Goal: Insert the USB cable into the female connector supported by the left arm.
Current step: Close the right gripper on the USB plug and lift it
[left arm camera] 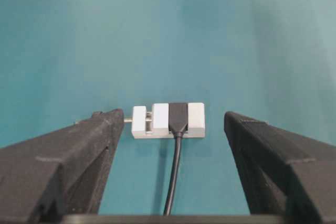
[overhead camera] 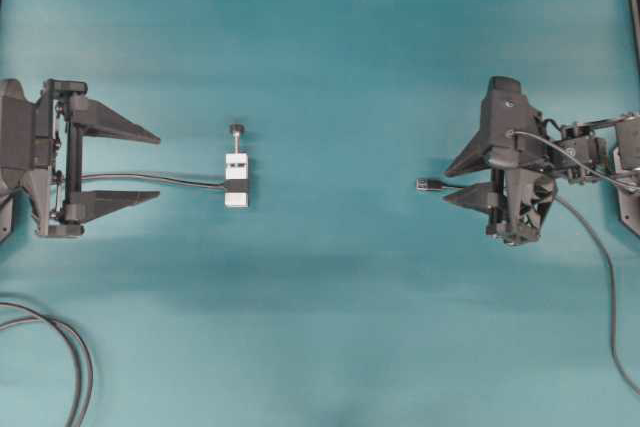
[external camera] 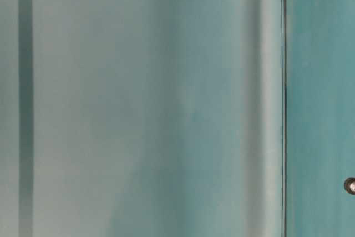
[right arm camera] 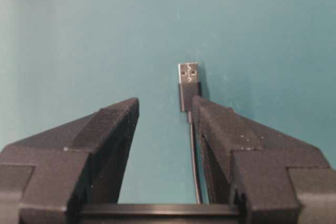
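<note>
Teal matting carries the female connector (overhead camera: pixel 236 179) at nine o'clock of centre, its socket apparently turned toward the USB cable (overhead camera: pixel 430 185) at three. The left gripper (overhead camera: pixel 150 163) gapes wide and empty, straddling the connector's lead, probably lined up to brace the block. The right gripper (overhead camera: pixel 452 183) gapes empty too, the plug lying just past its fingertips.

A plain teal table surface (overhead camera: pixel 330 67) fills the views. At its 9 o'clock lies the small white rectangular connector block (overhead camera: pixel 236 181) with a black band and black-knobbed rod. At 3 o'clock, the thin dark grey cable's plug (right arm camera: pixel 188 80) shows a silvery tip. Both matte black triangular-fingered grippers (overhead camera: pixel 115 163) (overhead camera: pixel 470 179) look uniformly dark.
</note>
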Motion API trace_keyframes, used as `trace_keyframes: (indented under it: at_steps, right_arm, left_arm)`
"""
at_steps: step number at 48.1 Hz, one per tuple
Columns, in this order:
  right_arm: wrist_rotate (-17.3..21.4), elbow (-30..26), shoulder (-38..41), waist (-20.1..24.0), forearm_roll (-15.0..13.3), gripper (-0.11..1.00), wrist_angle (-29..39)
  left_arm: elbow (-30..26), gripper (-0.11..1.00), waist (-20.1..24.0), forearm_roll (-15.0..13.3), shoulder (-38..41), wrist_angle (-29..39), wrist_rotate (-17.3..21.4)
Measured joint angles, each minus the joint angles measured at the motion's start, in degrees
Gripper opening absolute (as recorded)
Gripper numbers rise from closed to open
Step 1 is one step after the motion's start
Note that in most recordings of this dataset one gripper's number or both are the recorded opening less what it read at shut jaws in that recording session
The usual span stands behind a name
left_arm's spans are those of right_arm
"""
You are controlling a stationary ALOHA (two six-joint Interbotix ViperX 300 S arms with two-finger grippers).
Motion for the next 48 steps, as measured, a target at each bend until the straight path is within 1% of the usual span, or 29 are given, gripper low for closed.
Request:
trace_keyframes:
  at_steps: [11,17,24,30,39,48]
  right_arm:
    - [-0.44,0.0,1.85,-0.44,0.0,0.49,-2.81]
    - [-2.37,0.0,3.43,-0.88,0.0,0.49,-6.24]
    - [-3.96,0.0,5.63,-0.97,0.0,0.49,-8.7]
    - [-4.04,0.0,7.29,-0.97,-0.09,0.49,-10.37]
    - [-4.04,1.76,8.61,-0.97,-0.09,0.49,-14.24]
    - [-4.13,2.2,8.7,-1.58,-0.09,0.49,-15.38]
  left_arm:
    - [0.0,0.86,0.0,0.0,0.0,-0.09,0.0]
    - [0.09,0.86,0.0,0.0,0.0,0.0,0.0]
    - [0.0,0.86,0.0,-0.09,0.0,0.0,0.0]
    - [0.09,0.86,0.0,-0.09,0.0,-0.09,-0.09]
    - [0.0,0.86,-0.09,0.0,0.0,0.53,-0.26]
    - [0.0,0.86,0.0,0.0,0.0,1.58,-0.35]
